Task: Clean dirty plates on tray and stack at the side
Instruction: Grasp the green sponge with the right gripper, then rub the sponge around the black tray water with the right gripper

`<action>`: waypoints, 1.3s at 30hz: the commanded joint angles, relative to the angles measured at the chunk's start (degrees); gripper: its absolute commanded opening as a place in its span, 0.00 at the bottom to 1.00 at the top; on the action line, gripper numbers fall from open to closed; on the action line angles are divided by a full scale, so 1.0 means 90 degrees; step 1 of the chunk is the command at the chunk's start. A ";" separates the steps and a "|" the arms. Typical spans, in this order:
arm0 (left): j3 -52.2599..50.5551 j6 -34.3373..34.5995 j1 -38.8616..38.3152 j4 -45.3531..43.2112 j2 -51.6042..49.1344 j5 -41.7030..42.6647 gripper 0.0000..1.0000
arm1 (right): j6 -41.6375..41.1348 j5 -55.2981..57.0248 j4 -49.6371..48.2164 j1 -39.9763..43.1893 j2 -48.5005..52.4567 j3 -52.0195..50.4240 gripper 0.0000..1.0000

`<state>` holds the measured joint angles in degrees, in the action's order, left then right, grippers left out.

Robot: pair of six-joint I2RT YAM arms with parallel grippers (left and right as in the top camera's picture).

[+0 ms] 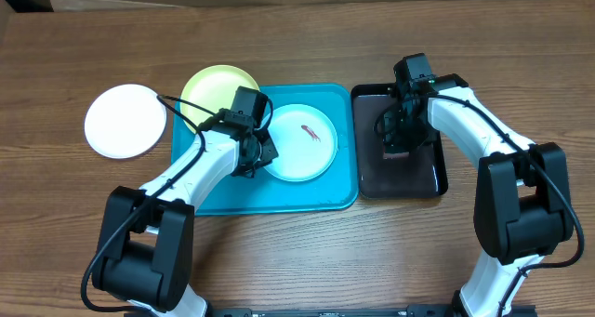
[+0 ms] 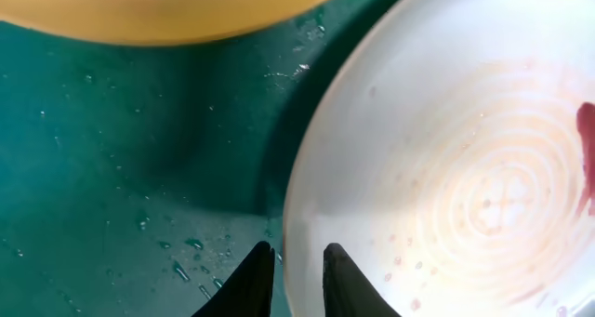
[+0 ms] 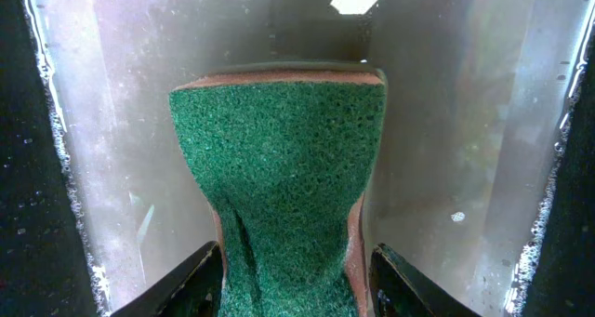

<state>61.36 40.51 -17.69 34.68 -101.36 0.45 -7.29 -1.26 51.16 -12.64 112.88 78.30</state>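
**Clamped on green sponge [image 3: 279, 168] at right, straddling white plate [image 2: 446, 122] rim at left**

At right gripper [image 3: 296, 266]: pinching sponge to a waist, down in the wet black tray [image 1: 418, 182]. At left gripper [image 2: 299, 282]: narrow gap between fingers [image 2: 253, 282], plate rim inside it; cannot tell whether gripping. Plate flat in turquoise tray [image 1: 279, 194], reddish smear [image 1: 311, 133] near centre. Overlapping tray's far-left corner: pale yellow plate [image 1: 216, 83]. Off the tray, left, on table [image 1: 325, 261]: white plate [image 1: 124, 120].
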 commanded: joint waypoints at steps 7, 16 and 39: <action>-0.0029 0.0092 -0.0163 0.0024 0.0148 0.0044 0.20 | 0.0005 0.0039 0.0007 0.0002 -0.0206 -0.0039 0.53; -0.0029 0.0090 -0.0168 0.0124 0.0148 0.0041 0.16 | 0.0005 0.0036 0.0015 0.0002 -0.0206 -0.0039 0.53; -0.0029 0.0070 -0.0170 0.0330 0.0148 -0.0097 0.13 | 0.0005 0.0039 0.0056 0.0002 -0.0206 -0.0039 0.53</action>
<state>61.36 40.51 -18.79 37.17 -101.36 0.58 -7.27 -1.26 51.70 -12.64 112.88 78.30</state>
